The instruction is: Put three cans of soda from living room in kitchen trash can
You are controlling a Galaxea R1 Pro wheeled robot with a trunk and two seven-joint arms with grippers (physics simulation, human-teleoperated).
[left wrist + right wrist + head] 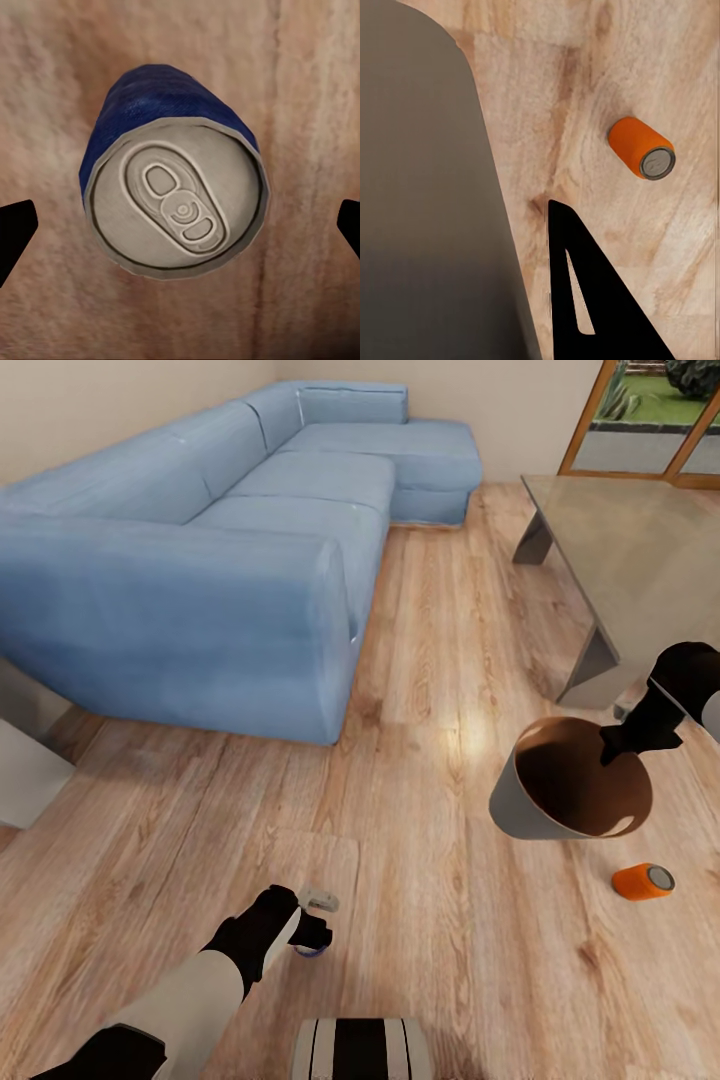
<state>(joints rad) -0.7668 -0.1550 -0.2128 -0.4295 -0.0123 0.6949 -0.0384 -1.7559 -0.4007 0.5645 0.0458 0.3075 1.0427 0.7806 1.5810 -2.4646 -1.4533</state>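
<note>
A: Any lettering on the blue can [174, 176] or the orange can [642, 147]?
B: None legible; the blue can's grey lid has only a pull tab, no print

Coffee table [640, 550] cropped at edge

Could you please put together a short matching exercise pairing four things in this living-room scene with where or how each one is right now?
Things:
1. orange soda can
2. blue can
3. trash can
4. sofa

States:
A. lifted and tilted, rim gripped by the right gripper
B. lying on its side on the wood floor
C. standing against the wall
D. upright, between the left gripper's open fingers

Pairs: 1-B, 2-D, 3-A, 4-C
</note>
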